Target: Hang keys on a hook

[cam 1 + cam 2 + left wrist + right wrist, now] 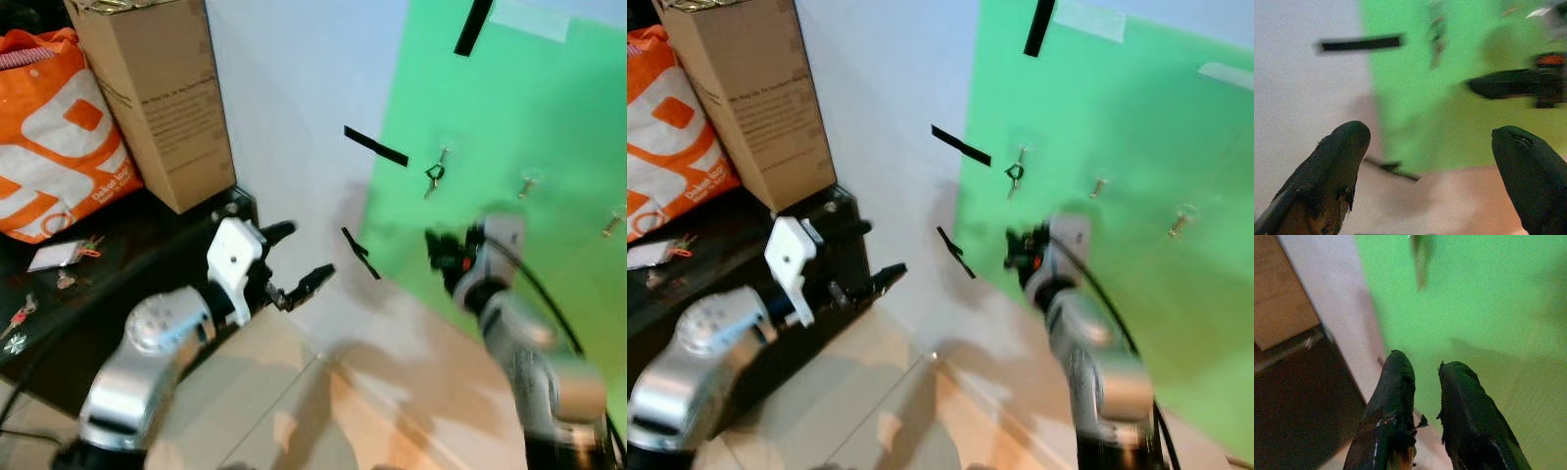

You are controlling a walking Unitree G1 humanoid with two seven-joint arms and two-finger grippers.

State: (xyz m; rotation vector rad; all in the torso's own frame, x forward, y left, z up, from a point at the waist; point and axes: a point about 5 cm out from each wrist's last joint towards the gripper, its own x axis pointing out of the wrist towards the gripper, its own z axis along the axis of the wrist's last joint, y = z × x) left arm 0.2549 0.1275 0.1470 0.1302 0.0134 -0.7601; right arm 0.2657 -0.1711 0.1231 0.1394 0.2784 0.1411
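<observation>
Keys (434,174), small and dark, dangle from hook (443,154).

Orange bag (54,137) beside cardboard box (157,98); dark table (118,264)

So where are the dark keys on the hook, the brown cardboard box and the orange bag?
dark keys (434,175): left eye view, on the bunch under the hook.
brown cardboard box (162,98): left eye view, on its printed front.
orange bag (54,137): left eye view, on its side.
</observation>
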